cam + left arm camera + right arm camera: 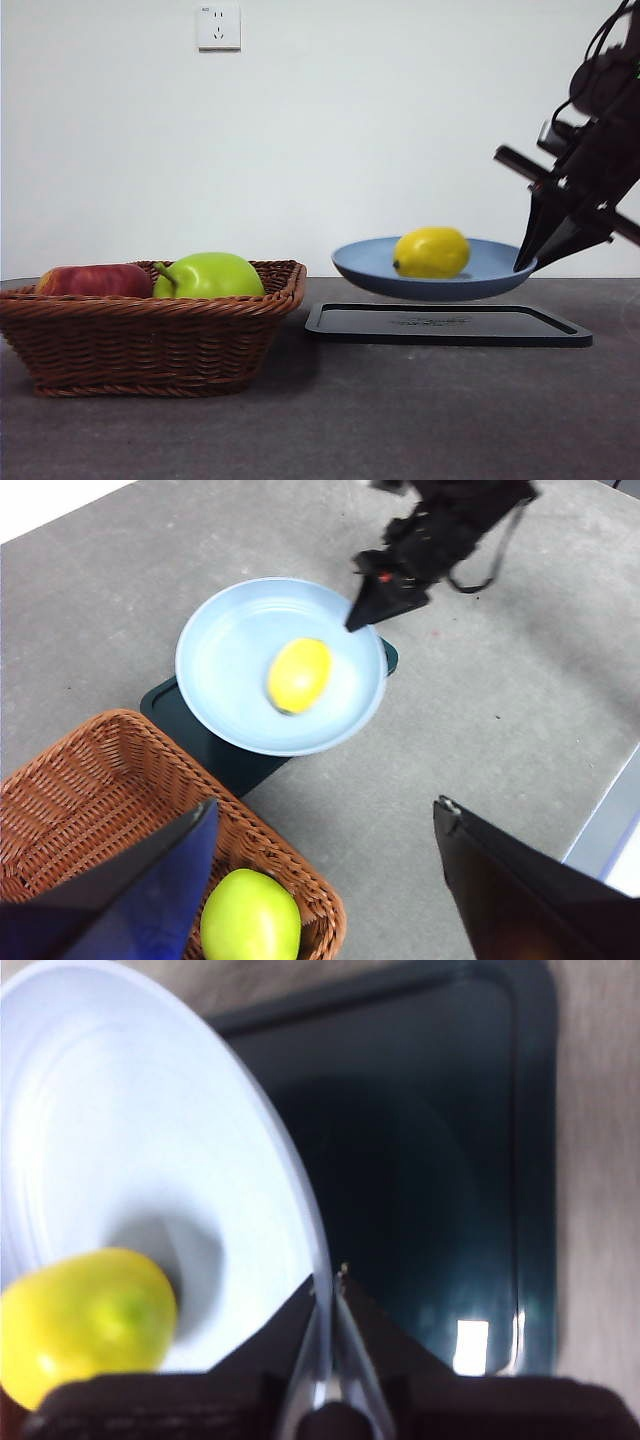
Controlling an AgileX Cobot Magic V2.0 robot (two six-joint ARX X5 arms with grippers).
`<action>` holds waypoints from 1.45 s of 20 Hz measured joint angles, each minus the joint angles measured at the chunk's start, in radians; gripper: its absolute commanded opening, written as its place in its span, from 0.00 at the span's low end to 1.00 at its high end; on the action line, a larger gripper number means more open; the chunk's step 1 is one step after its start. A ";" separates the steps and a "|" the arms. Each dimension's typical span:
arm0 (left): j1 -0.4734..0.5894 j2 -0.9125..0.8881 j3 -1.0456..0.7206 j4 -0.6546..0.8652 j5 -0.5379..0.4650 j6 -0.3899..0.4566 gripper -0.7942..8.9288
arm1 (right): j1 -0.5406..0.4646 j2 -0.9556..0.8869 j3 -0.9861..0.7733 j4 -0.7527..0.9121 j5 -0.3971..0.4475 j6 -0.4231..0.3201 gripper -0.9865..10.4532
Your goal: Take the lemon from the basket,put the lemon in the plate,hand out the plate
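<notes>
Basket point(150, 325) sits nearest, toward the front left of the grey counter point(420, 420). It holds a green pear-like fruit point(210, 277) and a red apple point(95, 281); both poke above the braided rim.

Left gripper point(320, 880) hovers above the basket's near end, jaws spread wide, nothing between them. Left wrist view shows the green fruit directly below, between the two jaws.

Black tray point(448, 325) lies flat on the counter just beside the basket, on its right and slightly further back.

Plate point(370, 265) is off the tray, lifted clear above it with a visible gap underneath, roughly level. Lemon point(431, 252) lies in the plate near the middle, resting on its side.

Right gripper point(527, 262) comes in from the upper right in the front view and is clamped on the plate's right rim. Right wrist view confirms: jaws pinched nearly together with the thin pale-blue rim point(322, 1320) edge-on between them, lemon just inside the plate, dark tray beneath. Left wrist view shows the same gripper tip on the plate's far rim, plate overlapping most of the tray.

White wall behind the counter, with a wall socket point(218, 27) high up above the basket.
</notes>
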 measured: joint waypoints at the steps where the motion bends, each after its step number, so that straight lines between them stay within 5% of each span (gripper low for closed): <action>1: 0.000 0.000 0.000 0.000 -0.002 0.000 0.47 | -0.001 0.031 0.024 0.000 0.000 0.006 0.09; 10: 0.003 0.000 0.000 0.002 -0.019 0.000 0.47 | -0.020 0.133 0.072 0.007 0.061 0.030 0.10; 14: 0.003 0.000 0.000 0.002 -0.027 0.000 0.47 | -0.024 0.133 0.072 0.008 0.061 0.019 0.28; 18: 0.003 0.000 0.000 0.002 -0.042 0.002 0.47 | -0.024 0.128 0.072 -0.003 0.060 0.006 0.29; 25: 0.058 0.006 0.000 0.010 -0.071 0.036 0.46 | -0.023 -0.138 0.074 -0.138 0.064 -0.066 0.29; 29: 0.123 0.008 0.000 0.010 -0.071 0.089 0.29 | 0.037 -0.318 0.074 -0.250 0.143 -0.125 0.19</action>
